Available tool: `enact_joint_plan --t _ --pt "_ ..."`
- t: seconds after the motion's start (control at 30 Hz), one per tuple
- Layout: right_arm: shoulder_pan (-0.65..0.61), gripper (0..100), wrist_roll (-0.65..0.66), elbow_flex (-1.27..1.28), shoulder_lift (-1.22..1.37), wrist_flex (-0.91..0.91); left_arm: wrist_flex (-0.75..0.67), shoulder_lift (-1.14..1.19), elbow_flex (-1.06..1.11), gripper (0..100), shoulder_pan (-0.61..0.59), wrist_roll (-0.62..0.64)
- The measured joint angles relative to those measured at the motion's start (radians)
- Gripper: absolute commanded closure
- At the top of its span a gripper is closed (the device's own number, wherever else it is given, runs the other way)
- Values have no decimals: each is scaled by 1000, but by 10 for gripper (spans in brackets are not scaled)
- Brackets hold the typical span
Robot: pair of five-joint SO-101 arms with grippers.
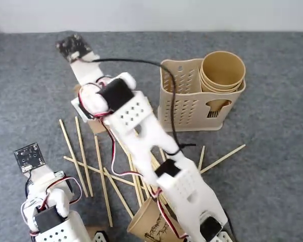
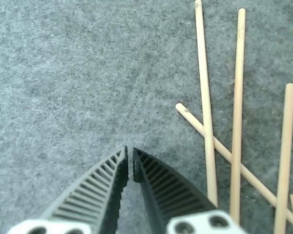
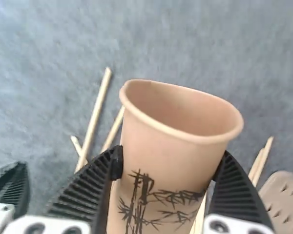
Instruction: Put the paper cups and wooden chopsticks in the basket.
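Observation:
My right gripper [image 3: 171, 158] is shut on a tan paper cup [image 3: 178, 141] with a bamboo print, held off the grey carpet. From above, that gripper [image 1: 91, 108] hangs left of the beige perforated basket [image 1: 179, 96], and only a sliver of the cup [image 1: 97, 126] shows under it. A stack of paper cups [image 1: 222, 70] stands in the basket's right compartment. Another printed cup [image 1: 144, 224] lies on its side under the right arm. Wooden chopsticks [image 1: 83, 156] are scattered across the carpet. My left gripper [image 2: 129, 156] is shut on nothing, low over bare carpet, with chopsticks [image 2: 205, 97] beside it.
The left arm [image 1: 45, 212] sits at the front left corner. The right arm [image 1: 156, 151] stretches diagonally over the chopstick pile. More chopsticks [image 1: 222, 159] lie in front of the basket. The other arm's gripper [image 3: 7, 190] and a basket corner [image 3: 283, 195] show behind the held cup.

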Motion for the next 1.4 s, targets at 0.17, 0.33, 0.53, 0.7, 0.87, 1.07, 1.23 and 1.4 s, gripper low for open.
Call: enact_joint_plan --t 0.17,0.33,0.53,0.7,0.87,1.07,1.23,1.4 --pt "12 801 69 -2 -175 0 0 0 0 983 0 0" --pt "101 801 132 -11 -325 2 0 0 0 983 0 0" --pt "269 801 198 -11 -488 2 0 0 0 983 0 0" --pt "420 804 215 -14 -586 2 0 0 0 983 0 0" --pt "574 804 215 -25 -612 2 0 0 0 983 0 0" --pt "654 801 215 14 -684 2 0 0 0 983 0 0" --pt "649 801 215 276 -859 2 0 0 0 983 0 0" --pt "667 801 215 528 -974 -57 0 0 0 983 0 0"
